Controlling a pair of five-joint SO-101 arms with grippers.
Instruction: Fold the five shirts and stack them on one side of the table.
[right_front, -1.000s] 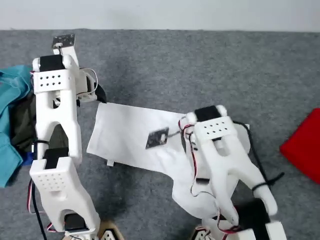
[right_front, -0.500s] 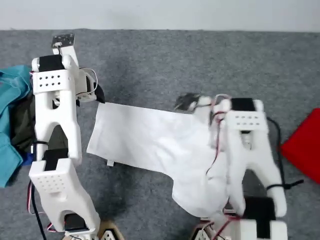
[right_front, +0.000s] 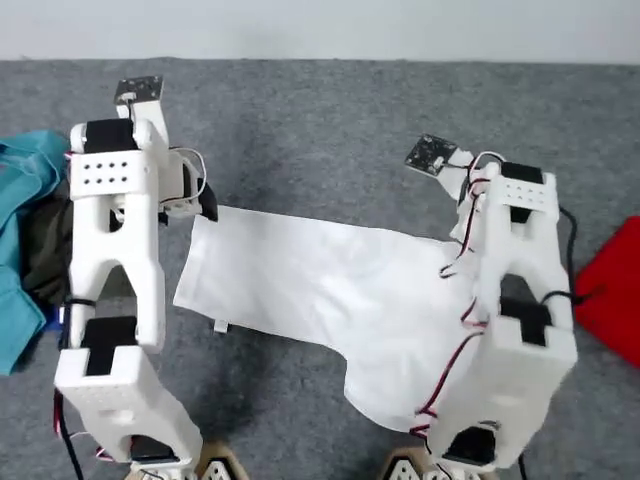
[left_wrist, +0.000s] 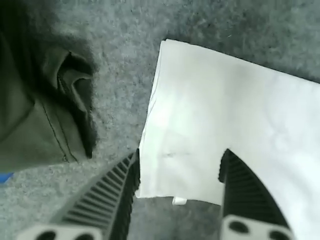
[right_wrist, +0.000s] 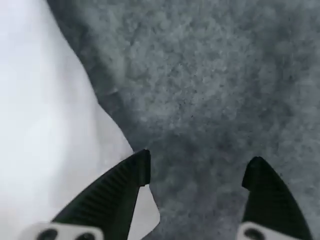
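We are looking down on a grey counter (right_front: 320, 120) where a white shirt (right_front: 310, 285) is lying spread out flat in the middle, between the two arms, with one lobe of cloth trailing toward the near edge beside the base of the right arm (right_front: 515, 300). The left arm (right_front: 110, 260) is standing at the shirt's left end, and the left claw (left_wrist: 179, 165) is hanging over the corner there with its fingers spread wide apart, one in the air above the cloth's edge and the other over the white fabric; the tips are not touching the cloth. A small tag (left_wrist: 179, 201) is sticking out from the shirt's hem just beside that corner. The right claw (right_wrist: 200, 162) is also gaping, gripping nothing, and it is hovering over grey counter just beside the shirt's right edge, with one finger sitting above the border of the fabric. At the counter's left side a teal shirt (right_front: 20, 190) is lying crumpled with an olive shirt (left_wrist: 35, 115) heaped against it, near the white shirt's corner yet apart from it. A red shirt (right_front: 612, 290) is resting at the far right edge, beyond the right arm.
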